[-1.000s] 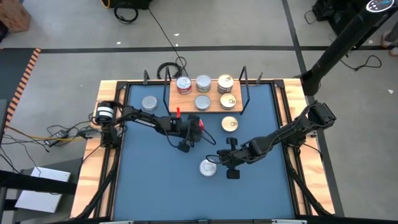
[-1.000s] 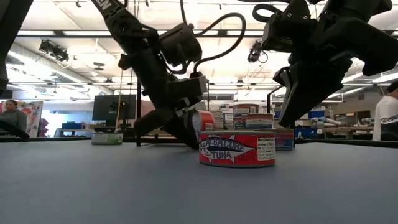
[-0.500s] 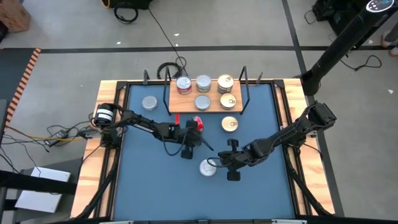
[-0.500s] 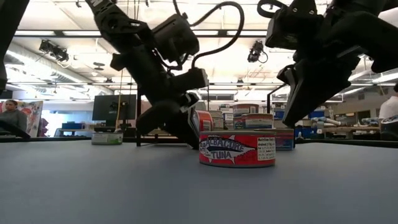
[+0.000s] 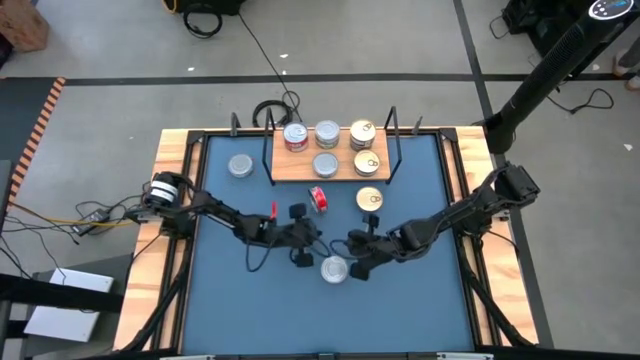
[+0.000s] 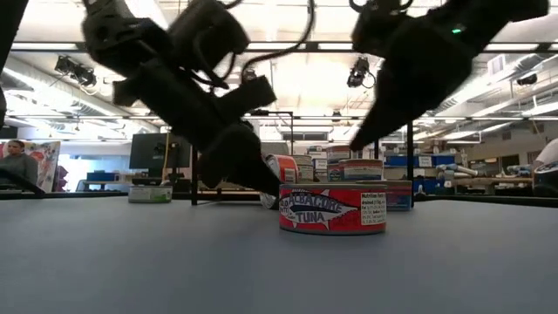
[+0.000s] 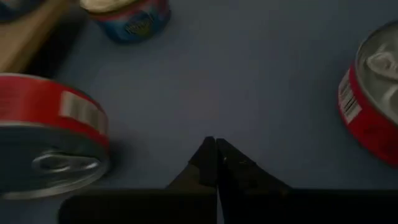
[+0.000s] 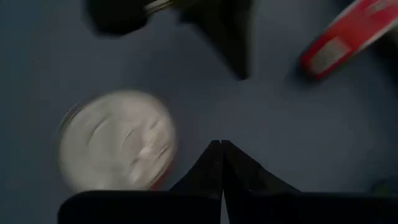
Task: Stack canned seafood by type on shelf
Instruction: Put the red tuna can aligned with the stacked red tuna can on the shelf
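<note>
High view: the shelf [image 5: 330,152] sits at the far middle of the blue table [image 5: 230,300], holding five tins in two rows, silver tops to the left and gold tops to the right, which reads as sorting by type. Loose tins remain: a silver one [image 5: 240,166] far left, a gold one [image 5: 369,199] just near the shelf, a red tin on its edge [image 5: 318,198] beside it, and a silver-topped tin [image 5: 334,269] in the middle. The left gripper [image 5: 307,241] and right gripper [image 5: 356,256] flank that middle tin, both empty. Low view: it is a red tuna tin [image 6: 332,208] standing flat, both arms above and behind it, apparently not touching it. Left wrist view: the left fingers [image 7: 208,163] are pressed together with nothing between; the tipped red tin [image 7: 50,134] lies to one side, the tuna tin [image 7: 372,93] to the other. Right wrist view: the right fingers [image 8: 214,163] are likewise closed on nothing, the silver lid [image 8: 117,140] just beside them, so a pickup would need them parted first.
</note>
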Controlling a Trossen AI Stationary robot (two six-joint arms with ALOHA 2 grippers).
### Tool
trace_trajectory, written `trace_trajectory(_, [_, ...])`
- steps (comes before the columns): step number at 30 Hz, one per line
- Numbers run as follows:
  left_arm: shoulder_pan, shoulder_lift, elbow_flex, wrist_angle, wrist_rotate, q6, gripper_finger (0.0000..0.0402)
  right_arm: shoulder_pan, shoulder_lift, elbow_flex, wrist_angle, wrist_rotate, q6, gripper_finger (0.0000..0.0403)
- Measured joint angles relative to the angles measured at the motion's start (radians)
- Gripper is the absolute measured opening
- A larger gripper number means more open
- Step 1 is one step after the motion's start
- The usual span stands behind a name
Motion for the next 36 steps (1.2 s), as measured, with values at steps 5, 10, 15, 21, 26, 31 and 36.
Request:
trace_trajectory(5, [-0.023, -0.074, -0.119, 0.169, -0.01, -0.047, 0.0, -0.068, 0.012, 0.0, 0.082, 0.009, -0.064, 0.0007])
trace_trajectory(10, [-0.021, -0.16, -0.238, 0.297, -0.025, -0.081, 0.0, -0.151, 0.057, 0.001, 0.158, 0.007, -0.149, 0.0008])
trace_trajectory(15, [-0.022, -0.185, -0.292, 0.303, -0.083, -0.123, 0.0005, -0.229, 0.125, 0.0, 0.192, 0.008, -0.178, 0.0008])
trace_trajectory(21, [-0.021, -0.176, -0.295, 0.301, -0.119, -0.127, 0.0027, -0.288, 0.211, -0.001, 0.287, 0.01, -0.188, 0.0008])
trace_trajectory(26, [-0.018, -0.176, -0.294, 0.308, -0.143, -0.125, 0.005, -0.31, 0.283, -0.001, 0.427, -0.044, -0.223, 0.0008])
trace_trajectory(31, [-0.018, -0.176, -0.294, 0.307, -0.17, -0.125, 0.008, -0.304, 0.311, 0.0, 0.566, -0.107, -0.294, 0.0008])
trace_trajectory(36, [-0.018, -0.176, -0.294, 0.303, -0.176, -0.125, 0.0112, -0.291, 0.264, 0.0, 0.507, -0.099, -0.309, 0.0008])
